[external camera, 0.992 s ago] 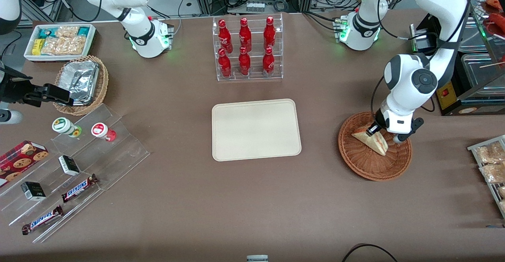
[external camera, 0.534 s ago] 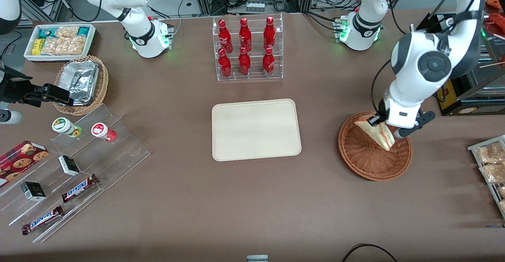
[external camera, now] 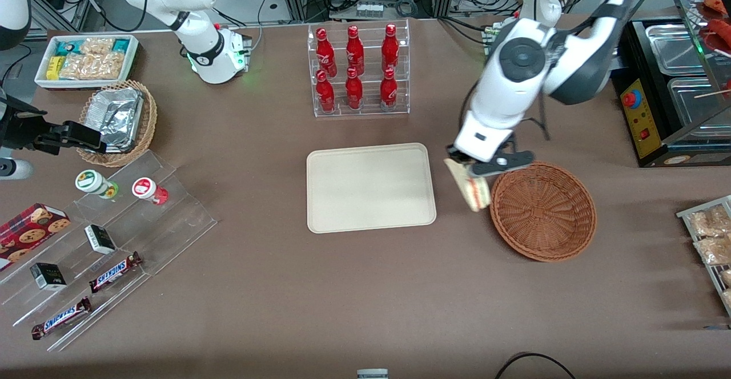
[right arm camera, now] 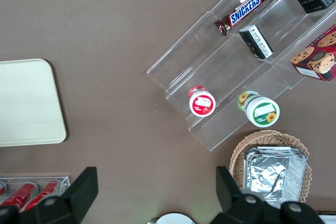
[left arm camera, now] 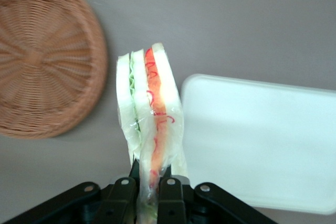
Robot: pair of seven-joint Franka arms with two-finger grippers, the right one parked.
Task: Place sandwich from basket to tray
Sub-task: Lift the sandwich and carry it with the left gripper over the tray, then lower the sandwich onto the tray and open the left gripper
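Note:
My left gripper (external camera: 477, 169) is shut on the sandwich (external camera: 472, 189), a wrapped white wedge with red and yellowish filling, and holds it in the air between the basket and the tray. The wrist view shows the sandwich (left arm camera: 149, 119) pinched between the gripper's (left arm camera: 149, 187) fingers. The reddish-brown wicker basket (external camera: 542, 210) is empty; it also shows in the wrist view (left arm camera: 37, 61). The cream tray (external camera: 370, 187) lies empty at the table's middle, and shows in the wrist view (left arm camera: 262, 140) and the right wrist view (right arm camera: 26, 103).
A clear rack of red bottles (external camera: 358, 71) stands farther from the front camera than the tray. A foil container in a lighter basket (external camera: 117, 119), a white bin of snacks (external camera: 85, 59) and a clear stepped shelf with snacks (external camera: 103, 236) lie toward the parked arm's end.
My gripper lifted the sandwich out of the basket and carried it sideways toward the tray. The basket is now empty.

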